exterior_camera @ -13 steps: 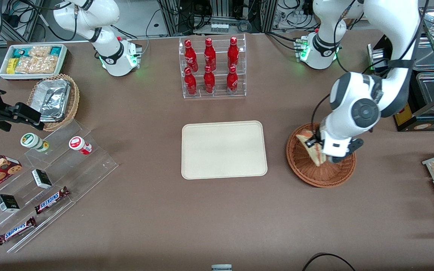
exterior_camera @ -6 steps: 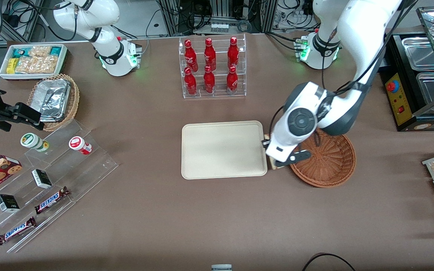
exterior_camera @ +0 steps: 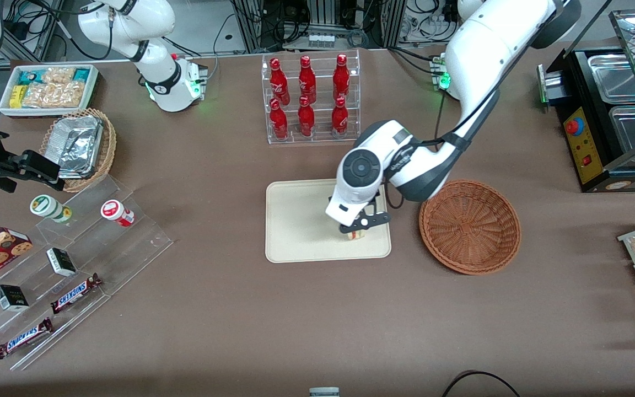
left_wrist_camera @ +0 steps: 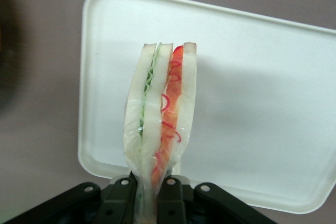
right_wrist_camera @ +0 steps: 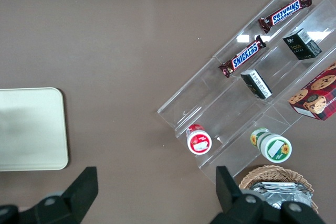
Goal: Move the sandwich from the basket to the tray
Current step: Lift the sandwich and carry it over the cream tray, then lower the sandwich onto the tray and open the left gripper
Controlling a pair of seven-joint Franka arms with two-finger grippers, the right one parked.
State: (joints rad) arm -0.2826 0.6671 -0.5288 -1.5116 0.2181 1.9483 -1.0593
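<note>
Front view: the gripper point(exterior_camera: 357, 227) hangs over the tray point(exterior_camera: 295, 231), at the tray's end nearest the basket point(exterior_camera: 469, 226). The wrist housing hides most of the sandwich point(exterior_camera: 356, 235); only a pale tip shows below it. The basket lies just beside the tray, toward the working arm's end of the table, and holds nothing. A clear rack of red bottles point(exterior_camera: 307, 99) stands farther from the camera than the tray.

Left wrist view: this view shows the grasp most clearly. The jaws are clenched on the narrow end of the sandwich point(left_wrist_camera: 160, 124), which stands on edge, its white bread slices with green and red filling layers in plain sight. The tray point(left_wrist_camera: 273, 103) lies beneath it.

Change: one second earlier the gripper held the sandwich inside the basket; half a second earlier it was crossing the basket's rim toward the tray. The basket and tray have not shifted.
</note>
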